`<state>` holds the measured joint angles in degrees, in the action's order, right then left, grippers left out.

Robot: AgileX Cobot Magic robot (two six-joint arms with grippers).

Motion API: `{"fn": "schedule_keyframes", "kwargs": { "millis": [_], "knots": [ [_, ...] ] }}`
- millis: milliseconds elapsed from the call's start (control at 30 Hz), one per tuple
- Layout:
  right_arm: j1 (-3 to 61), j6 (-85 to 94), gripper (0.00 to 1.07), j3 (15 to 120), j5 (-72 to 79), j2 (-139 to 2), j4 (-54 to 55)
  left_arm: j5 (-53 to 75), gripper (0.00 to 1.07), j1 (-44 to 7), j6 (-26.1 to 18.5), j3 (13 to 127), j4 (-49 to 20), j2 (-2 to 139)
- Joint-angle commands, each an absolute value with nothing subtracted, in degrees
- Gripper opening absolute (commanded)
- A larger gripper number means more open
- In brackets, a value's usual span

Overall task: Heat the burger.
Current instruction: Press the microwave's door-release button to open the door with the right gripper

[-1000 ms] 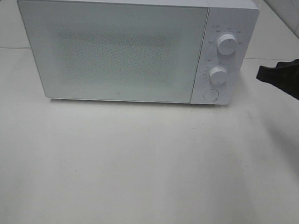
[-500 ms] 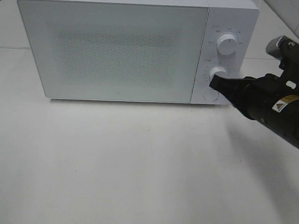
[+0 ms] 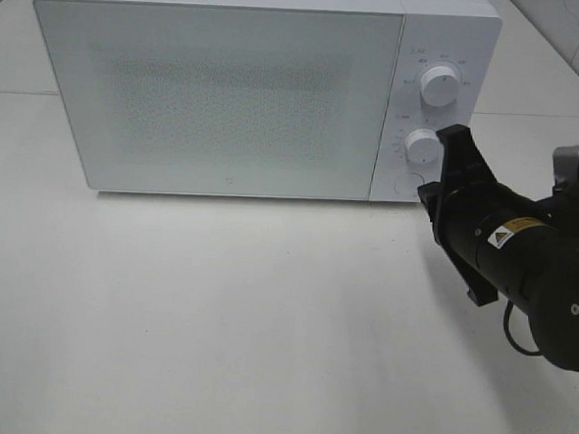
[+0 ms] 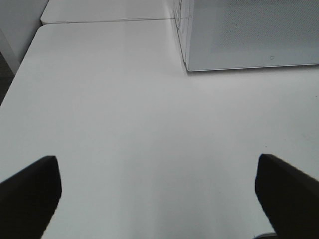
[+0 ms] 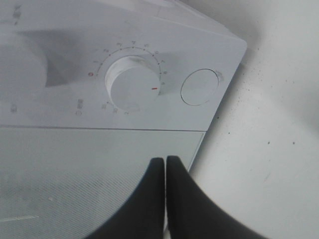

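The burger is out of view. The white microwave stands at the back of the table with its door shut. It also shows in the right wrist view and the left wrist view. My right gripper is shut and empty, just right of the lower knob. In the right wrist view its closed fingertips sit close in front of the lower knob and the round button, without touching them. My left gripper is open and empty over bare table, left of the microwave.
The upper knob and the round button sit on the microwave's right-hand panel. The white table stretches in front. A seam between table tops runs behind the microwave.
My right arm has come in from the right edge to the control panel. The gripper has rotated and now sits by the lower knob. The microwave has not moved.
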<state>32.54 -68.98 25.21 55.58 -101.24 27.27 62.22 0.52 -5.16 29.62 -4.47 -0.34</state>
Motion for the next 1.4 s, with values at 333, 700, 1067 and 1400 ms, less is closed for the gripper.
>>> {"fn": "schedule_keyframes", "kwargs": {
  "millis": [333, 700, 1067, 1400],
  "knots": [
    [32.1, -87.4, 0.00, 25.3, 57.7, -104.0, 27.6, 61.4, 0.98, 0.6, -5.2, 29.7, -4.6, -1.1],
    [28.0, -88.7, 0.00, 29.0, 56.1, -107.3, 24.7, 61.4, 0.98, 0.6, -5.2, 29.7, -4.6, -1.1],
    [26.2, -89.6, 0.00, 35.5, 53.7, -112.8, 23.7, 61.4, 0.98, 0.6, -5.2, 29.7, -4.6, -1.1],
    [26.2, -89.6, 0.00, 40.8, 53.1, -117.3, 25.6, 61.4, 0.98, 0.6, -5.2, 29.7, -4.6, -1.1]
  ]
}}
